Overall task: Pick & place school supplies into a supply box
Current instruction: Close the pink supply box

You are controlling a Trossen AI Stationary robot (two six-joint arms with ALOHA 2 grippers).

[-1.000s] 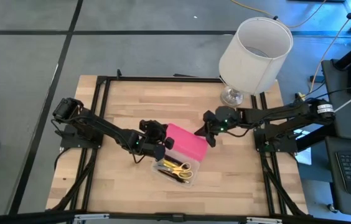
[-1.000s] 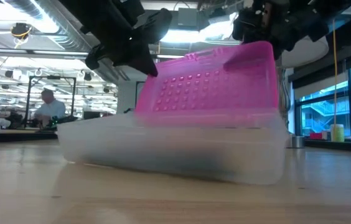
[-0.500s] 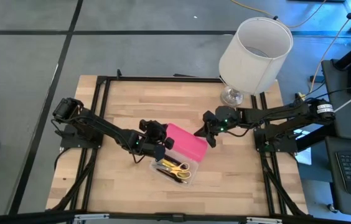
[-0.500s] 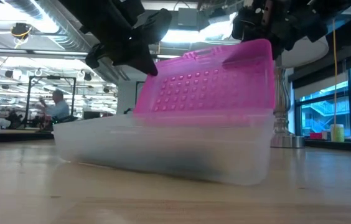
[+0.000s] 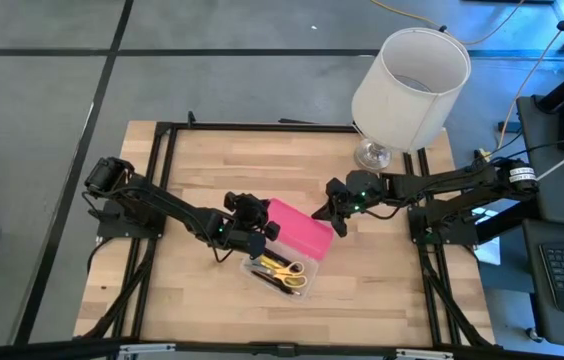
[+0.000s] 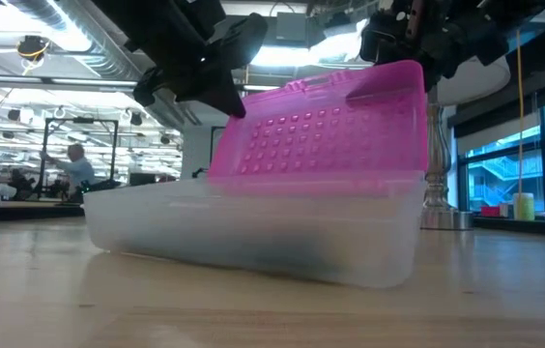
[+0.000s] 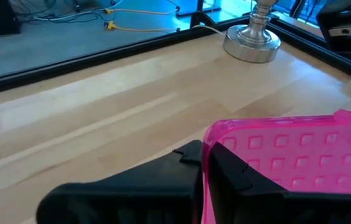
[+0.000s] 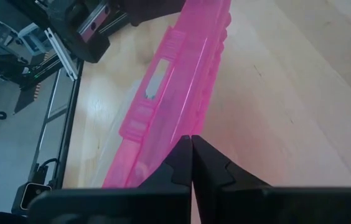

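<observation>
Supply box [image 5: 287, 255] sits center of the wooden worktop [image 5: 192, 170], its pink lid [image 5: 300, 229] raised and tilted, clear base [image 6: 253, 227] lower left of it holding yellow-handled scissors [image 5: 284, 269] and a few pens. Left pincer [image 5: 253, 234] is at the lid's left end, fingers together clamped on the lid edge as the left wrist view shows; right pincer [image 5: 328, 218] at the lid's upper-right corner, fingers together with nothing between them, against the pink lid. White lampshade [image 5: 410, 88] stands upper right of the frame, a person [image 6: 71, 166] sits far back in the room at left of the low view
</observation>
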